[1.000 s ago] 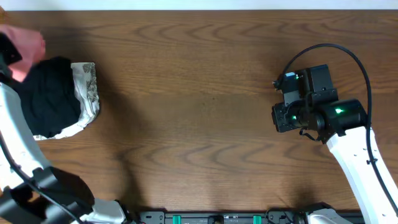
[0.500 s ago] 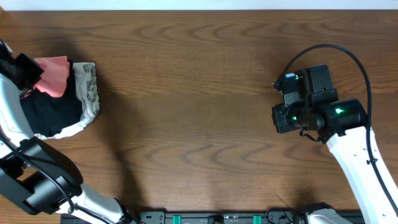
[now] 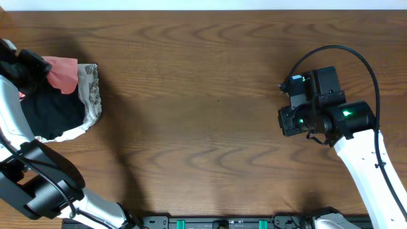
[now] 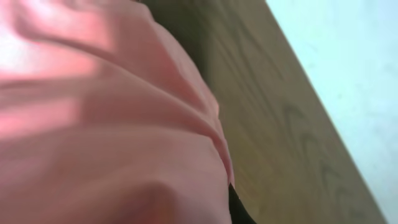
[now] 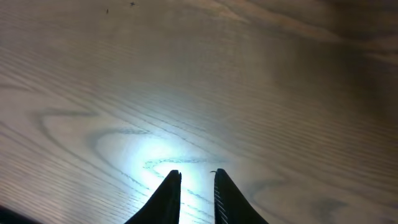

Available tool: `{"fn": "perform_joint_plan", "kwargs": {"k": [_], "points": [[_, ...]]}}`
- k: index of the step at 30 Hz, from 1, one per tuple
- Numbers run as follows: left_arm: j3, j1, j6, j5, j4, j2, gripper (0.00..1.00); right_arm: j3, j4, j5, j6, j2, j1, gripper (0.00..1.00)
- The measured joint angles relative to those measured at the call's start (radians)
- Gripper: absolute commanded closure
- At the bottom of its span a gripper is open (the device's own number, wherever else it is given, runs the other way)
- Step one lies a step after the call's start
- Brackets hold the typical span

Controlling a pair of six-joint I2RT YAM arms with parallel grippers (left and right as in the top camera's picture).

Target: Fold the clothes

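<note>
left pincer (image 3: 37, 65) tight on pink t-shirt (image 3: 63, 75); right pincer (image 5: 197, 173) narrowly ajar, empty

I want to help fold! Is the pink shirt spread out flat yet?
No. The pink shirt is a crumpled bunch at the left pincer, not flat.

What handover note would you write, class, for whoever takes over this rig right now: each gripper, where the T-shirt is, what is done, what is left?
Left gripper: shut on a bunch of the pink T-shirt at the table's far left, above the black folded garment and the patterned cloth.
Right gripper: slightly open and empty, over the bare table on the right side.
Done: the T-shirt is gripped but bunched up, not spread out.
Left: lay it flat mid-table, then fold it.
</note>
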Motion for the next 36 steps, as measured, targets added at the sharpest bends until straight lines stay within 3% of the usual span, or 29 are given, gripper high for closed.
{"fn": "perform_joint_plan", "kwargs": {"k": [17, 29, 33, 36], "points": [[0.0, 0.0, -0.019, 0.006, 0.041, 0.0, 0.94, 0.0, 0.0, 0.013, 0.0, 0.0, 0.0, 0.82], [0.0, -0.07, 0.325, 0.031, 0.243, -0.058, 0.94, 0.0, 0.0, 0.019, 0.0, 0.0, 0.0, 0.82], [0.0, -0.137, 0.421, 0.131, 0.214, -0.062, 0.94, 0.0, 0.0, 0.019, 0.0, 0.0, 0.0, 0.82], [0.004, -0.214, 0.507, 0.208, 0.072, -0.062, 0.94, 0.0, 0.0, 0.019, 0.0, 0.0, 0.0, 0.82]]}}
